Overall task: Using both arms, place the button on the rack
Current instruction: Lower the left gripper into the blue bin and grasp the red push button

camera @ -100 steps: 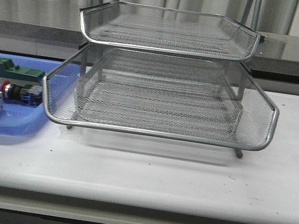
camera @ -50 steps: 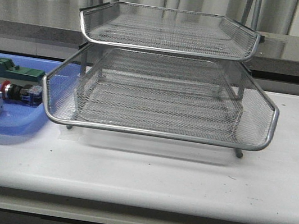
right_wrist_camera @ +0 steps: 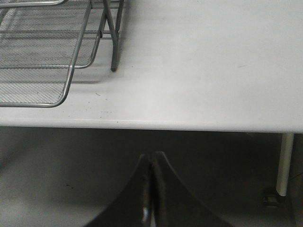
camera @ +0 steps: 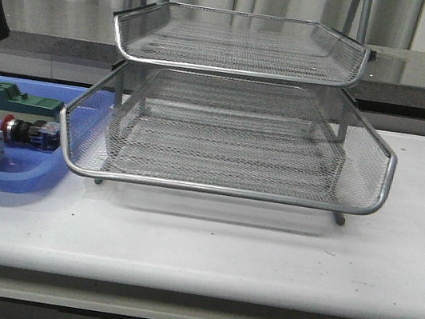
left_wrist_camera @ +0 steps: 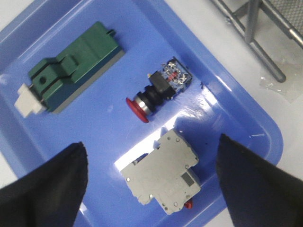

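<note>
While the button [left_wrist_camera: 161, 90] lies on its side in the blue tray [left_wrist_camera: 246, 118], wedged between the green block [left_wrist_camera: 75, 64] and the white terminal block [left_wrist_camera: 163, 177], my left jaws [left_wrist_camera: 151, 182] hang wide open above it, one finger [left_wrist_camera: 45, 187] to each side of the white block. That crowding is my main worry: coming straight down from here, I judge I would land on the white block rather than the button, or nudge it into the red cap and roll the button away. Its round body could also spin out of a pinch taken across the cap. My right jaws [right_wrist_camera: 151, 189] are pressed together with nothing between them, hanging off the near edge of the table [right_wrist_camera: 203, 71], well apart from the rack [camera: 233, 130]; if they are late to steady a tray, the rack may shift.

Much is cut off. In the front view only a dark corner of my left arm shows, and the right arm not at all. The tops of the rack's posts are out of frame there, but I can count its two tiers, and my fingertips are cropped in the left wrist view.
</note>
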You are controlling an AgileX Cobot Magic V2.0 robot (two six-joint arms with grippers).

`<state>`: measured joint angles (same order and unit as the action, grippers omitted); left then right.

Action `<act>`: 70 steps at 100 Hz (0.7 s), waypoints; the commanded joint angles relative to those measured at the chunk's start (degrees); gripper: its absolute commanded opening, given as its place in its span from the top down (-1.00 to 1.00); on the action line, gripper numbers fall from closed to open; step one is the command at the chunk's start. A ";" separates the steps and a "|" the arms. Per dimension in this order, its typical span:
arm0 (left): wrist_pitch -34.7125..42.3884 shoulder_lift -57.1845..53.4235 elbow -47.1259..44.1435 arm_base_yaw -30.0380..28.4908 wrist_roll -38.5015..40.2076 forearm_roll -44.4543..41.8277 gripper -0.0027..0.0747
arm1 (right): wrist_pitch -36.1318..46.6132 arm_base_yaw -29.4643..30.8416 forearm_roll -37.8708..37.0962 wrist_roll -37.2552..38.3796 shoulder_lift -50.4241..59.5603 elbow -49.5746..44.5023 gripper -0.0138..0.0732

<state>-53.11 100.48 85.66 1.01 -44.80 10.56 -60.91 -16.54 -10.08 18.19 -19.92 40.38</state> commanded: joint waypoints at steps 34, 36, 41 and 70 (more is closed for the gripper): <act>-7.14 13.80 16.99 2.50 -12.51 2.34 -0.48 | 3.44 0.29 -1.37 -0.20 -0.55 1.81 0.84; -7.14 14.41 17.46 2.60 -12.75 2.22 -0.48 | 3.44 0.29 -1.37 -0.20 -0.55 1.81 0.84; -7.24 15.73 18.38 3.05 -13.80 2.22 -0.48 | 3.44 0.29 -1.37 -0.20 -0.55 1.81 0.84; -7.44 21.03 21.75 4.91 -16.87 -0.68 -0.48 | 3.44 0.29 -1.37 -0.20 -0.55 1.81 0.84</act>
<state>-61.04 123.91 105.08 5.43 -60.69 9.88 -60.91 -16.54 -10.08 18.19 -19.92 40.38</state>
